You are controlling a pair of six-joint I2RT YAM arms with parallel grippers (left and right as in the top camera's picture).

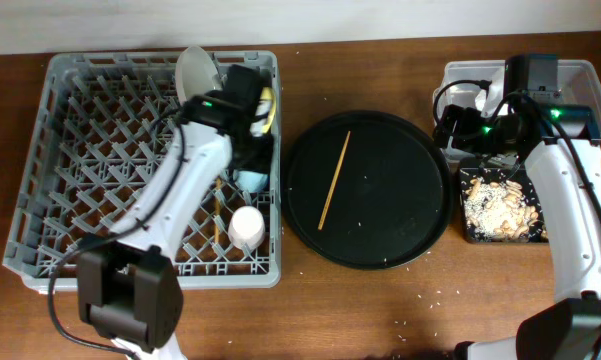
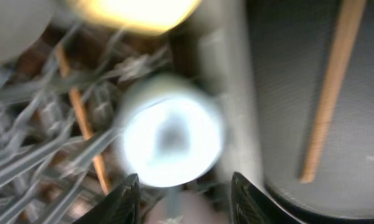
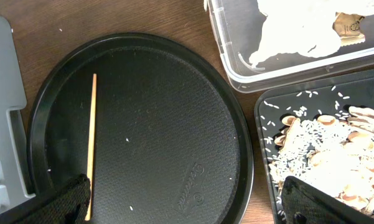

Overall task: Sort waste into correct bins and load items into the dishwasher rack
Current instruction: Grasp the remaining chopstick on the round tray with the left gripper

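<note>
Hovering with left jaws spread over blue cup [image 2: 171, 140] in rack [image 1: 100, 60], left edge of surface [image 1: 380, 310]; with right jaws spread by round tray [image 3: 174, 124] holding one chopstick [image 3: 91, 143].

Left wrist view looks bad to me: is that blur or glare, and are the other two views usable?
Left wrist: smeared throughout, with the light blue cup washed out to a white glow and the yellow bowl overexposed at the top edge. Right wrist: sharp, the chopstick crisp, though the tissues in the clear tub are blown out white. Overhead: in focus and evenly lit.
</note>
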